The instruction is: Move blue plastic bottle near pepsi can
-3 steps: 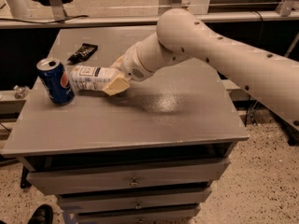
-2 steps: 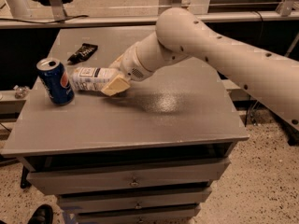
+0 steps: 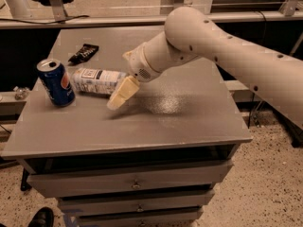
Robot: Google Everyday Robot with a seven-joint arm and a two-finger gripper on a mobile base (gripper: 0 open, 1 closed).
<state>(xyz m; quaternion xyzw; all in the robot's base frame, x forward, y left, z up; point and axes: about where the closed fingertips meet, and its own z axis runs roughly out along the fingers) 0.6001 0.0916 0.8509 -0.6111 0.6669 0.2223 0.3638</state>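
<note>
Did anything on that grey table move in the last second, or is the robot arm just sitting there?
Hardly anything. The gripper, at the right end of the lying clear plastic bottle with the pale blue label, seems to have shifted slightly right and toward the near edge of the grey table. The bottle, the upright dark blue Pepsi can beside it and the flat black wrapper behind stayed where they were.

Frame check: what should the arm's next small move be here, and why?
Probably lift the gripper, at the bottle's end farthest from the can, up and away. The bottle already lies on its side on the table, close beside the upright can, so little seems left but to withdraw.
</note>
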